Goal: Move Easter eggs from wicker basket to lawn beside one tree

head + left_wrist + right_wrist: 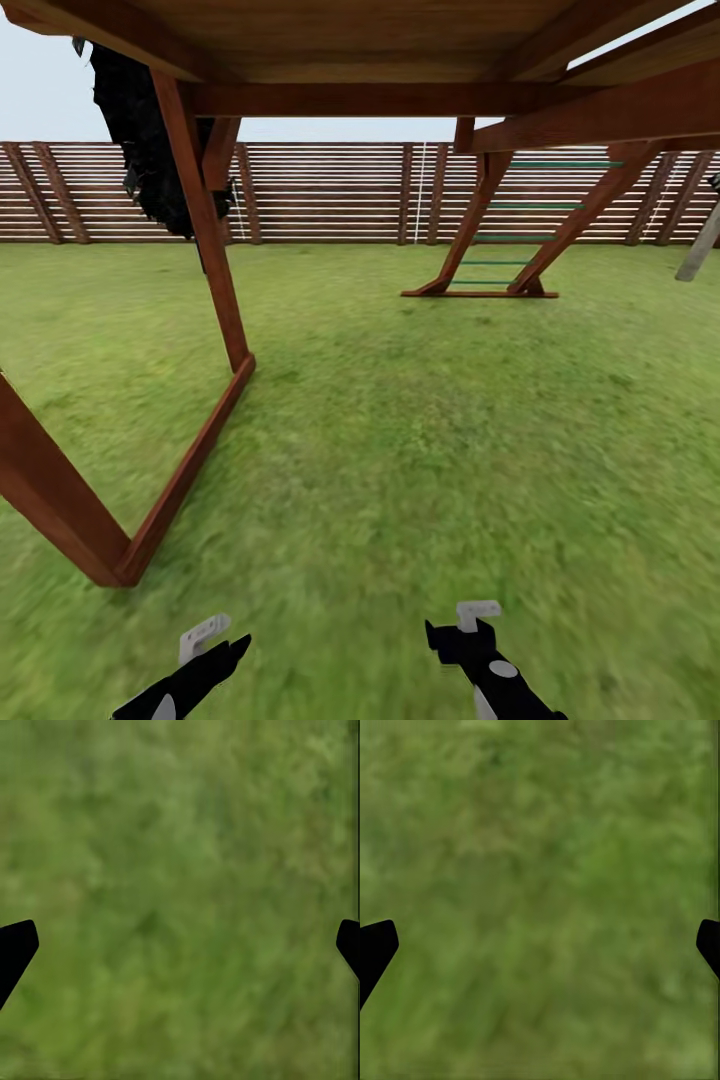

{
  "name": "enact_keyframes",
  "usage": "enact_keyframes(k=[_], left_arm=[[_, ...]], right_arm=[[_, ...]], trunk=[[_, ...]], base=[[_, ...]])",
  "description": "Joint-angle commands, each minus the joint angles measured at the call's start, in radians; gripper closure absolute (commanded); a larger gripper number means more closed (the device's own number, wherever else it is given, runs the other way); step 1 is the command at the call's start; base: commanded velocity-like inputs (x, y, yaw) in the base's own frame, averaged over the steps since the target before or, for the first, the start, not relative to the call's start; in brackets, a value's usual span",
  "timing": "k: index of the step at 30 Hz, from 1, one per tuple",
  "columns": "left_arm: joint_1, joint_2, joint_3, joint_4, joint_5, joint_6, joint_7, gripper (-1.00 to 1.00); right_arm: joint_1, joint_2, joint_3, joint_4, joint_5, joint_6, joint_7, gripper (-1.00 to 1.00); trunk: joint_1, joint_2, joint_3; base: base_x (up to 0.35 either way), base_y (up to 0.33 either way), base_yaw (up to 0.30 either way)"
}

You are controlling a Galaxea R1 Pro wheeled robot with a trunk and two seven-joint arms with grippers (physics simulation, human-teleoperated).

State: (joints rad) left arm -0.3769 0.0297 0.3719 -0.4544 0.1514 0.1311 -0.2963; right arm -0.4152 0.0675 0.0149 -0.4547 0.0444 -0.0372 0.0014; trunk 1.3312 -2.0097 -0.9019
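Both pincers spread wide, empty: left gripper (180, 945), right gripper (540, 945) over lawn (420, 430); risk clipping wooden frame (205, 240) near left while driving

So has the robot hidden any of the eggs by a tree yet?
Nothing looks done yet. The left gripper and the right gripper are both open, with only grass between their fingers. The robot looks out from under a wooden play frame toward its ladder and the slat fence. Everything is left: finding the basket, taking the eggs, choosing a tree.
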Motion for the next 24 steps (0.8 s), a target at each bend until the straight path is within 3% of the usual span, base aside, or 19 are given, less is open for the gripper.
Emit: enact_keyframes(k=[1,13,24], left_arm=[[0.000,-0.001,0.005,-0.001,0.010,0.010,-0.006,-1.00],[0.000,-0.001,0.006,-0.001,0.011,0.010,-0.006,-1.00],[0.000,0.000,0.006,-0.001,0.011,0.010,-0.006,-1.00]], right_arm=[[-0.001,0.000,0.000,0.001,0.005,-0.003,0.000,-1.00],[-0.001,0.000,0.000,0.001,0.005,-0.003,0.000,-1.00],[-0.001,0.000,0.000,0.001,0.004,-0.003,0.000,-1.00]], trunk=[[0.000,0.000,-0.001],[0.000,0.000,-0.001],[0.000,0.000,-0.001]], base=[[0.314,-0.104,0.000],[0.314,-0.104,0.001],[0.314,-0.104,0.078]])
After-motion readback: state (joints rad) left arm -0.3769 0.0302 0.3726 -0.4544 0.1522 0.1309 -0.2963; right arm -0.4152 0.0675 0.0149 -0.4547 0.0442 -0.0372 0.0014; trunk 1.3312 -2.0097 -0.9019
